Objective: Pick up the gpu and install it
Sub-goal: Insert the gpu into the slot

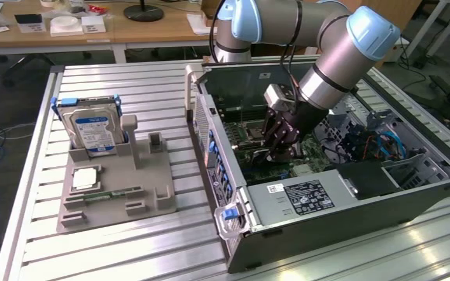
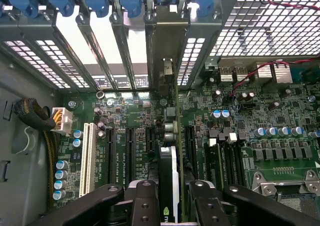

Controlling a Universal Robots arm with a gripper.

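The tool [image 2: 169,201] is clamped on the gpu [image 2: 168,178], held edge-down between its fingers. The card's long axis runs straight ahead toward the rear bracket openings [image 2: 165,56], with the motherboard [image 2: 240,116] expansion slots just beneath it inside the computer case [image 1: 342,222].

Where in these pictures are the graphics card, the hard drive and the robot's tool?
gpu [image 2: 169,186]: wrist view, on its dark top edge between the tool's fingers.
hard drive [image 1: 92,129]: exterior view, on its blue-white label.
tool [image 1: 280,153]: exterior view, at its fingertips inside the computer case.
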